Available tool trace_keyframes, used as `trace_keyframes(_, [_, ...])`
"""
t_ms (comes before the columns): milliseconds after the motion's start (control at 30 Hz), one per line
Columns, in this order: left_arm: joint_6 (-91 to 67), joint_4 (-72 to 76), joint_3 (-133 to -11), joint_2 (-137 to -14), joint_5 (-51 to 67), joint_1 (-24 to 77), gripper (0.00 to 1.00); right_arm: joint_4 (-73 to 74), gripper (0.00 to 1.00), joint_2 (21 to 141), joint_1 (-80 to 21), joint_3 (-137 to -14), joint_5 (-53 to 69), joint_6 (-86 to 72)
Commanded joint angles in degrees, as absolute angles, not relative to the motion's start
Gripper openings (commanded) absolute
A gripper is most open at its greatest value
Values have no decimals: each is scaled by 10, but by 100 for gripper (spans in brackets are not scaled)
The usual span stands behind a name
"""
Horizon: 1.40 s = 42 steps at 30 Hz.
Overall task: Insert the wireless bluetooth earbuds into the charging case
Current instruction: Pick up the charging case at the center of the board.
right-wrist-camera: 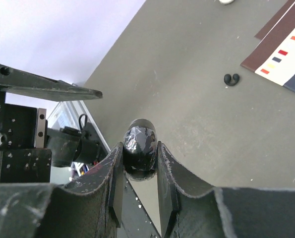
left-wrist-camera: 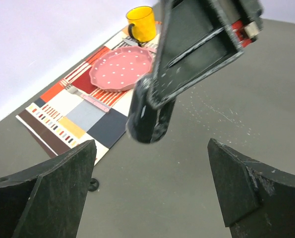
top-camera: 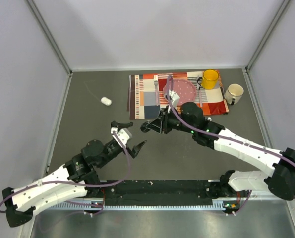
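Right claw (right-wrist-camera: 140, 148) is clenched on the black charging case (right-wrist-camera: 140, 136), pinching the glossy pod by its sides and holding it off the table. Your left claw (left-wrist-camera: 151, 148) is released, jaws spread wide, facing the case from just below it with nothing between them. One black earbud (right-wrist-camera: 231, 78) lies on the bare table well ahead of the right claw, just off the edge of the placemat (right-wrist-camera: 286, 54). A white pod (top-camera: 105, 101) sits farther out, beyond the left claw. By my read nothing is seated yet. The case looks shut, so you must open it, then fetch and insert the bud.
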<state>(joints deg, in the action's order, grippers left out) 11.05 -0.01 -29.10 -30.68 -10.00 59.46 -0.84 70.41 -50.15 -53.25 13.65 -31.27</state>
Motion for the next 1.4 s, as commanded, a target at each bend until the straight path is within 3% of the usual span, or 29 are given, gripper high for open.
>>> trace_keyframes(0, [63,13,-278,-260,-175,597,99,-83,0,651,-482,-506,102,-342])
trace_keyframes(233, [18,6,-273,-197,-225,596,99,-158,0,588,-415,-447,175,-384])
trace_keyframes(433, [-24,5,-299,-218,-189,578,99,-229,0,551,-399,-411,248,-381])
trace_keyframes(567, [-68,11,-314,-276,-75,522,99,-231,0,537,-396,-403,273,-359])
trace_keyframes(700, [-172,107,-280,-281,105,402,99,-251,0,522,-394,-385,286,-356])
trace_keyframes(833, [-252,243,-232,-256,202,301,99,-290,0,500,-393,-362,296,-352])
trace_keyframes(1167, [-361,412,-225,-350,371,286,99,-301,0,488,-389,-352,324,-345])
trace_keyframes(1367, [-315,332,-255,-370,445,286,99,-236,0,514,-390,-394,358,-319])
